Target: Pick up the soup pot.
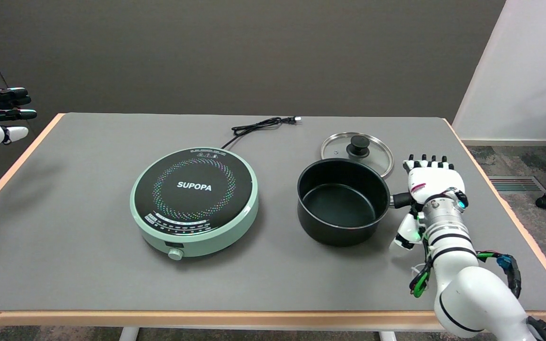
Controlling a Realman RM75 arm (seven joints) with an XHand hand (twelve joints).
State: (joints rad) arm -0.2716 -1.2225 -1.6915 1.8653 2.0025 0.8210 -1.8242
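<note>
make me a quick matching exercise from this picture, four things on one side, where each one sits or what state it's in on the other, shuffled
Things:
1. soup pot
2. glass lid
3. induction cooker
4. right hand

Places or states:
A. left of the pot, its cord running toward the table's far edge
B. over the pot's handle, at the pot's right side
C. lying flat behind the pot, knob up
D. uncovered and empty, standing on the grey mat

Pairs: 1-D, 2-C, 3-A, 4-B

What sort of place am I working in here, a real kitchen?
Likely a lab or office test setup, not a kitchen: a bare table with a grey mat, plain partition walls, an unplugged cooker, and a chair caster on carpet.
</note>
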